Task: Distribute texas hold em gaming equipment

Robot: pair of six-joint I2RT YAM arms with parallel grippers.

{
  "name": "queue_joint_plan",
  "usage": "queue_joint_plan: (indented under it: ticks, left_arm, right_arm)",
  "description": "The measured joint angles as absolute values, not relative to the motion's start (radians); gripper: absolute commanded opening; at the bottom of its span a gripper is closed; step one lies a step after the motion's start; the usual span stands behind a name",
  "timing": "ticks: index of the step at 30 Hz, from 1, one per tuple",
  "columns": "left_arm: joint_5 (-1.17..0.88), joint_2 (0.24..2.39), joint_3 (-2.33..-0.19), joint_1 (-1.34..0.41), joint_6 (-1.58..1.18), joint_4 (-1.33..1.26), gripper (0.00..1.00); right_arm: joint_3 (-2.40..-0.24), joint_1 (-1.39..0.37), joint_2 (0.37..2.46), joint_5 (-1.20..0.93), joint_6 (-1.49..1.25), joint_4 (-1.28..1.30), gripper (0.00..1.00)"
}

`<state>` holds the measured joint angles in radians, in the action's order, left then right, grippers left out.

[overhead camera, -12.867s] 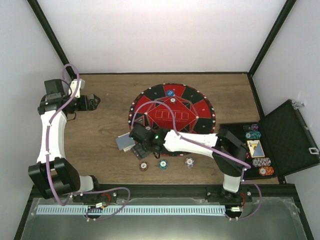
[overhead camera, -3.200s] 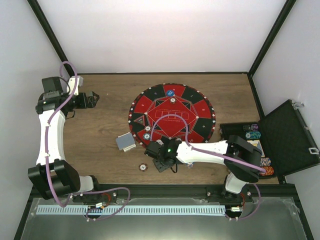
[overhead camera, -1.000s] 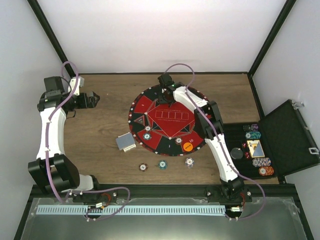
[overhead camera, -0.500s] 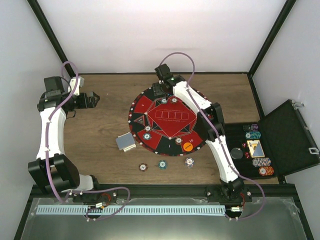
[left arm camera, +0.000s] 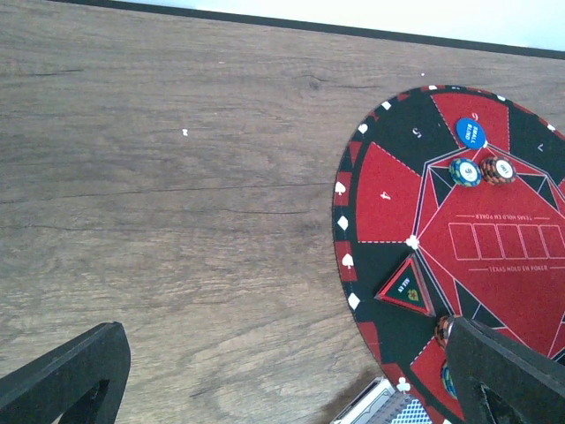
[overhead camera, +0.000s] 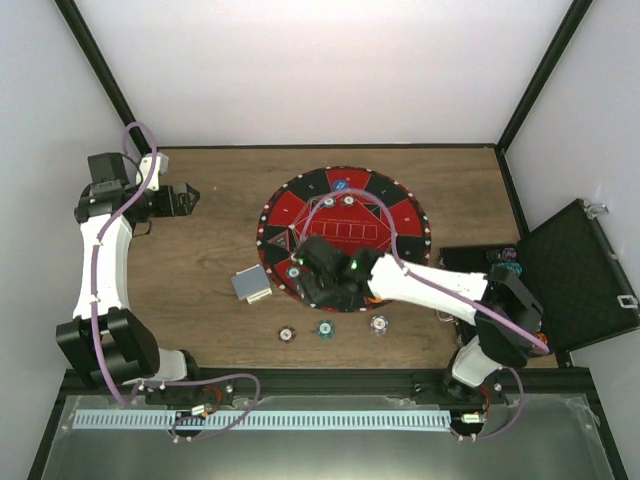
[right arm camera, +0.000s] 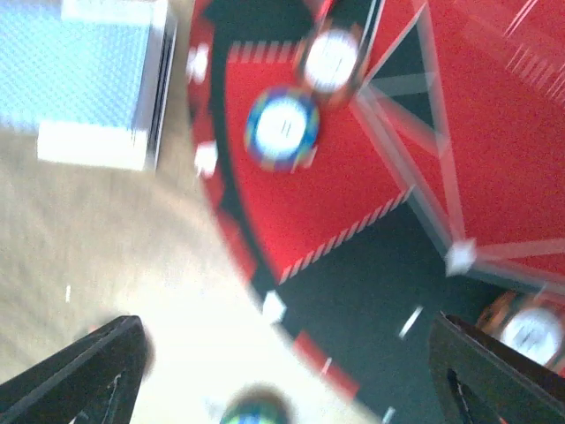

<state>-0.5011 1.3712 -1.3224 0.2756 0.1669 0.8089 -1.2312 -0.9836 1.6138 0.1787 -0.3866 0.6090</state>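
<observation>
Our right tool (right arm camera: 282,322) hangs released over the near-left rim of the round mat (right arm camera: 353,212), its fingers (right arm camera: 88,375) spread wide and nothing between them. Closest in, just behind the tips, we see a blurred teal chip (right arm camera: 254,412) lying off the mat on the wooden surface (right arm camera: 115,265). Off to the tool's right, a brown-edged chip (right arm camera: 532,331) sits on the mat. Ahead of the tips a blue-rimmed chip (right arm camera: 282,126) lies on a red field, with a white-faced chip (right arm camera: 333,59) near it, a little farther on. Ahead and to the left, off the mat, the stack of grey-blue-backed cards (right arm camera: 93,75) rests on the surface. Across the mat from this tool we find a blue disc (left arm camera: 470,132), and near it a teal-edged chip (left arm camera: 464,171) and a dark-edged chip (left arm camera: 500,169) side by side. Our left tool (left arm camera: 287,327) hangs released too, apart from the mat, its fingers wide over bare wood. Well apart from the right tool, past its elbow, an open black case (overhead camera: 580,270) lies.
</observation>
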Motion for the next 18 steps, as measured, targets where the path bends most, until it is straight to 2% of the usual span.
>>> queue_joint_plan:
  ticks: [4,9,18]
  left_arm:
    - [-0.503,1.371,-1.322,0.276,0.166,0.808,1.0]
    - [-0.503,1.371,-1.322,0.276,0.164,0.808,1.0]
    - [-0.502,1.371,-1.322,0.275,0.165,0.808,1.0]
  right_arm:
    - [-1.069,-1.137,1.56,0.165,-0.506,0.625,0.91]
    - [-1.001,-1.262,1.568,0.138,-0.617,0.637,0.88]
    - [-1.001,-1.292,1.67,0.149,-0.685,0.642,0.82]
